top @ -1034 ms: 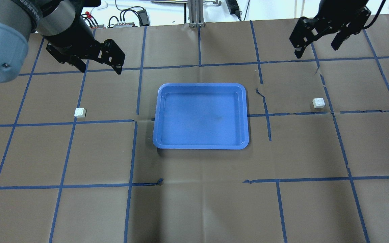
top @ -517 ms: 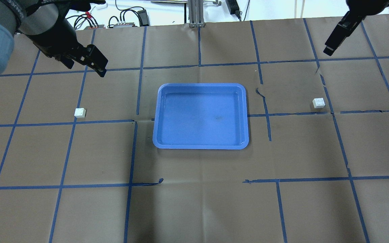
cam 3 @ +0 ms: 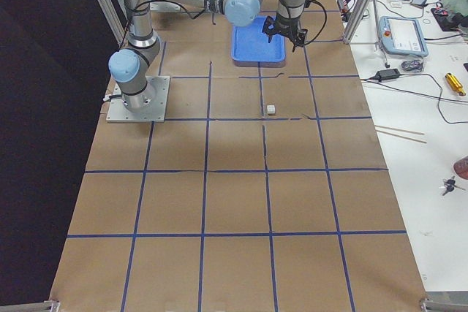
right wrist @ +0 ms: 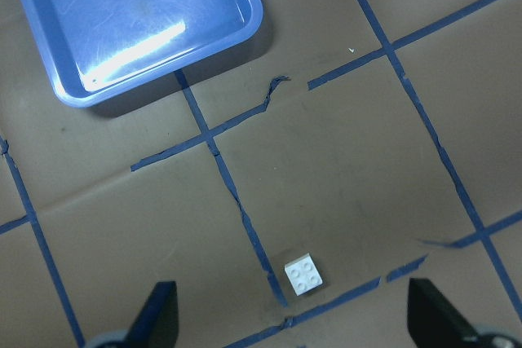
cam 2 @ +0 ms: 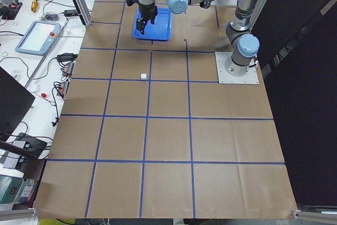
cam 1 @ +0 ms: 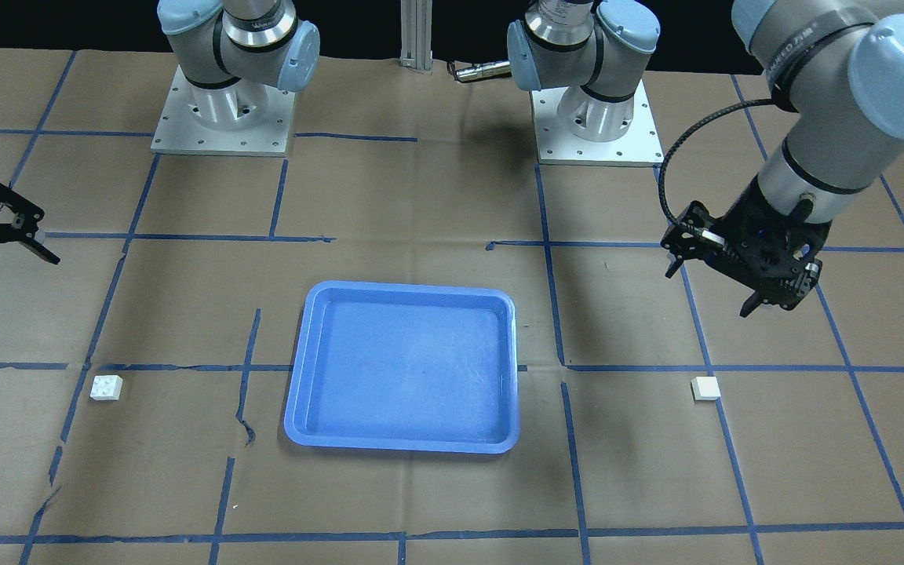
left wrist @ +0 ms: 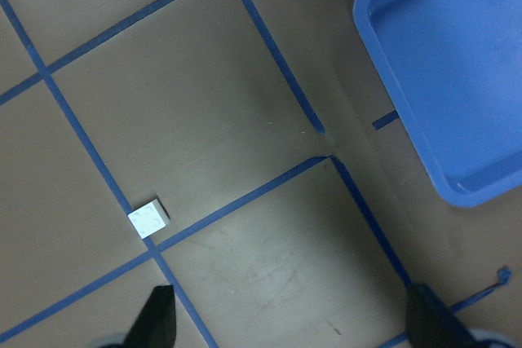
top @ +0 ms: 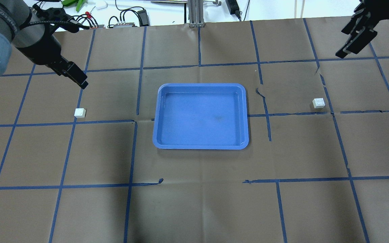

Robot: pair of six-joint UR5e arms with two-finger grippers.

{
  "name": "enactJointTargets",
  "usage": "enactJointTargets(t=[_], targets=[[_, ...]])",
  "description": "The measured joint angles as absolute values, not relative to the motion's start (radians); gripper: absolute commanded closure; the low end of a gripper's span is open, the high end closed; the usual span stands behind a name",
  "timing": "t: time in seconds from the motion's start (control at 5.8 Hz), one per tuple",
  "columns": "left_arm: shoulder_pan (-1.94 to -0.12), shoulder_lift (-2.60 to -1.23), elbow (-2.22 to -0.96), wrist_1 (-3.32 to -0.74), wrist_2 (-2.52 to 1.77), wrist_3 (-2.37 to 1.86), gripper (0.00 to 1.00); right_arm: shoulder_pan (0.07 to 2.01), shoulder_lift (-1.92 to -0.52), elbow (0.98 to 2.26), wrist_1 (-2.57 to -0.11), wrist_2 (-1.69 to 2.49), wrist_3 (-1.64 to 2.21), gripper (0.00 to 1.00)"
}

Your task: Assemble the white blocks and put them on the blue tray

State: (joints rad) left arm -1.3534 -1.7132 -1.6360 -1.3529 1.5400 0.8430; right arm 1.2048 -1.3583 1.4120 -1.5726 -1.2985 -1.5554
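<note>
The blue tray (top: 157, 118) lies mid-table, nothing in it; it also shows in the front view (cam 1: 295, 392). One white block (top: 79, 112) lies left of the tray, smooth side up in the left wrist view (left wrist: 148, 220). The other white block (top: 318, 103) lies right of the tray, studs up in the right wrist view (right wrist: 303, 275). My left gripper (cam 1: 707, 292) is open and empty, in the air behind the left block. My right gripper (cam 1: 19, 298) is open and empty, high behind the right block, near the table's far right.
Blue tape lines grid the brown paper table cover. The two arm bases (cam 1: 220, 110) stand at the robot's side of the table. Cables and devices (top: 127, 17) lie beyond the far table edge.
My left gripper has swung left and nearer to the left block, turning edge-on to the overhead camera. My right gripper has moved right toward the table's corner. Blocks and tray have not moved.
</note>
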Motion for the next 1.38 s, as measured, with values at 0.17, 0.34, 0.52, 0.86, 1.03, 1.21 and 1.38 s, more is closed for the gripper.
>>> enactJointTargets(t=[0.17,0.34,0.52,0.86,1.03,1.21,1.38], targets=[[-1.338,-1.766,-1.643,-1.314,1.541,0.969,0.01,1.157,-1.331,1.434,-1.581,-1.237,-1.716,0.01],[-1.313,-1.814,-1.645,-1.284,1.541,1.130,0.01,1.117,-1.297,1.449,-1.592,-1.211,-1.858,0.01],[-1.277,-1.859,-1.646,-1.250,1.542,1.336,0.01,1.074,-1.248,1.456,-1.601,-1.171,-1.984,0.01],[-1.213,-1.949,-1.653,-1.160,1.536,1.712,0.02,1.013,-1.125,1.467,-1.606,-1.084,-2.151,0.01],[-1.182,-1.979,-1.674,-1.102,1.531,1.816,0.02,0.999,-1.081,1.500,-1.617,-1.049,-2.209,0.01],[-1.169,-1.995,-1.708,-1.032,1.529,1.870,0.02,0.994,-1.054,1.565,-1.682,-1.004,-2.266,0.01],[-1.165,-2.006,-1.736,-1.002,1.527,1.889,0.02,0.992,-1.041,1.631,-1.768,-0.981,-2.288,0.01]])
